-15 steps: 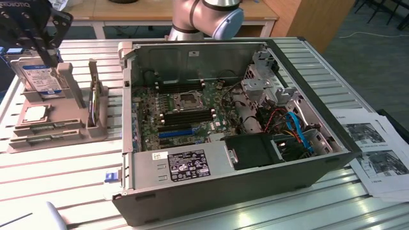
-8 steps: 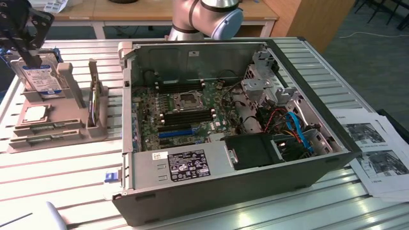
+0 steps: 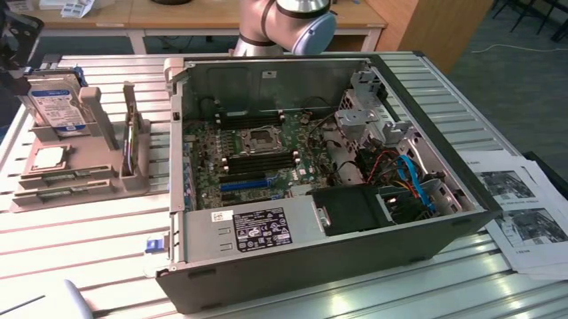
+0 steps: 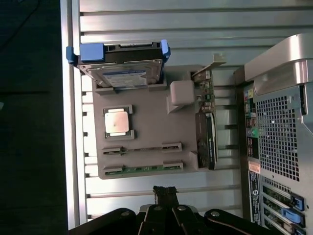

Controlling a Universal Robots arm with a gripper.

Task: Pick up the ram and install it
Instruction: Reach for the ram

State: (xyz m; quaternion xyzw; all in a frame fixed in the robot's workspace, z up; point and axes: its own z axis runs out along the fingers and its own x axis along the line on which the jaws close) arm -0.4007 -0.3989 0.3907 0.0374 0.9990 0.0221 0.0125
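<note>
The ram [image 4: 142, 168], a thin green stick, lies in the outermost groove of the grey parts holder [image 4: 151, 122]; in the exterior view the ram [image 3: 53, 193] is at the holder's near end, on the exterior view's left. My gripper [image 4: 164, 191] hangs high above the table just past that end of the holder, its dark fingers shut together with nothing between them. The arm's dark wrist assembly [image 3: 18, 40] sits at the exterior view's upper left, well above the holder [image 3: 89, 183]. A second, darker groove [image 4: 142, 148] runs beside the ram.
An open computer case [image 3: 426, 232] fills the middle, its motherboard showing black slot rails [image 3: 257, 161] and a blue slot [image 3: 244, 185]. The holder also carries a hard drive [image 4: 122, 68], a processor [image 4: 117, 121] and an upright card [image 4: 205, 142]. Papers [image 3: 523, 212] lie at the exterior view's right.
</note>
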